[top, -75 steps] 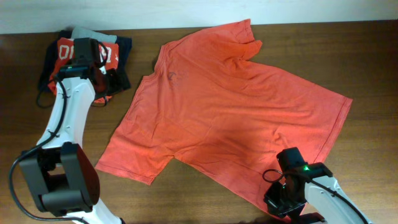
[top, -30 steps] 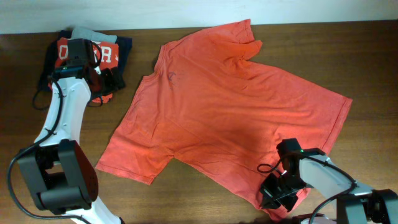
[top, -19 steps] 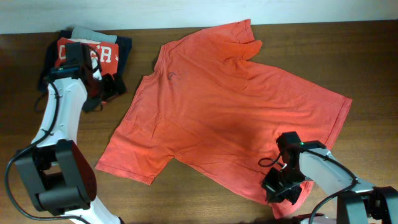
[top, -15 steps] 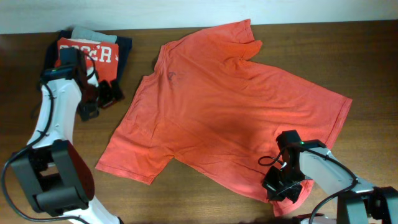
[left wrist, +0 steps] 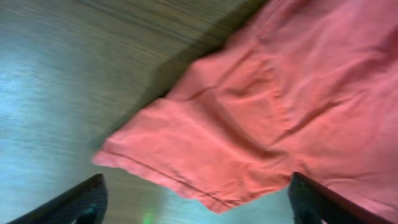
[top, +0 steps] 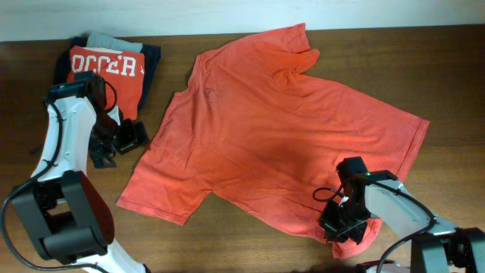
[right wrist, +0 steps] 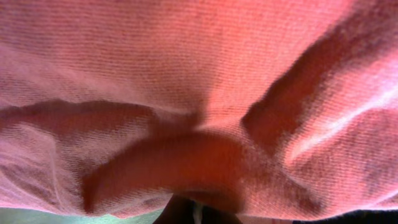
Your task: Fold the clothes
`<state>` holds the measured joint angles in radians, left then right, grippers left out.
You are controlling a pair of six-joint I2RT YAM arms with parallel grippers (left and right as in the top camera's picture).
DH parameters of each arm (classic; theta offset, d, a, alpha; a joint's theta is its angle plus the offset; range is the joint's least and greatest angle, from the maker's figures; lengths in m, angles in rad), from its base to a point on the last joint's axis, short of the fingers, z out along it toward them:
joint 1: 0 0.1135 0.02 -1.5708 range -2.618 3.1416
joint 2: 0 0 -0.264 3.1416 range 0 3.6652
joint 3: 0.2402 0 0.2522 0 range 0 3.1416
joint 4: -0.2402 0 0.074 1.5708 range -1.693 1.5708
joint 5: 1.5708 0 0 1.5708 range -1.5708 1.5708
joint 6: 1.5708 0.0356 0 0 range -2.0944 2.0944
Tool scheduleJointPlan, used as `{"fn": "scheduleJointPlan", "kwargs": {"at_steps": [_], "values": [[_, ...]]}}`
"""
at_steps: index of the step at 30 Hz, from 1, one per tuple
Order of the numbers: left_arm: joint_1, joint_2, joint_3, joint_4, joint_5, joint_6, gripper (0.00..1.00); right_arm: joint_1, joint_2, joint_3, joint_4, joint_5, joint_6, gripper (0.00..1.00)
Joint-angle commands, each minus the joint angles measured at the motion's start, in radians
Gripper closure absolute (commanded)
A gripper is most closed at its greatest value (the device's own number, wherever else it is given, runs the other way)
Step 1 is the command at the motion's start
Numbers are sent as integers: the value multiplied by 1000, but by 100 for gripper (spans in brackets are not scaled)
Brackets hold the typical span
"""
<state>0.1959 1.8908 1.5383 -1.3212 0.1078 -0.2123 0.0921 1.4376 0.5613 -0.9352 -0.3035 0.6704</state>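
Observation:
The clothes, a coral-red T-shirt [top: 280,121], lie spread flat across the table, neck toward the left. My left gripper [top: 135,136] hovers open just off the shirt's left edge. In the left wrist view its dark fingers [left wrist: 81,202] stand wide apart around a sleeve corner of the T-shirt [left wrist: 267,112], gripper [left wrist: 196,186] touching nothing. My right gripper [top: 345,226] sits at the near right hem, shut on a pinch of cloth. In the right wrist view the bunched T-shirt fabric [right wrist: 199,74] fills the frame and hides most of the gripper [right wrist: 193,214].
A stack of folded garments [top: 106,64], topped by a red printed shirt, sits at the far left corner. Bare wooden table [top: 212,235] shows along the near edge and to the left of the shirt.
My left arm has swung from the folded stack toward me to the T-shirt's left edge. My right gripper has shifted slightly inward, drawing the pinched hem with it.

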Motion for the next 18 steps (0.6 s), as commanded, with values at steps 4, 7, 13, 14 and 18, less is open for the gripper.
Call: {"fn": "scheduleJointPlan", "kwargs": {"at_steps": [4, 7, 13, 14, 18], "values": [[0, 8, -46, 16, -126, 20, 20, -2, 5, 14, 53, 31, -32, 91], [0, 8, -114, 70, -130, 39, 20, -2, 5, 14, 54, 31, -39, 91], [1, 8, -259, 209, -131, 78, 21, -2, 5, 14, 61, 30, -48, 91], [0, 8, -279, 225, -131, 80, 21, -2, 5, 14, 62, 28, -54, 91], [2, 8, -343, 265, -131, 87, 22, -2, 5, 14, 63, 27, -54, 90]]}}
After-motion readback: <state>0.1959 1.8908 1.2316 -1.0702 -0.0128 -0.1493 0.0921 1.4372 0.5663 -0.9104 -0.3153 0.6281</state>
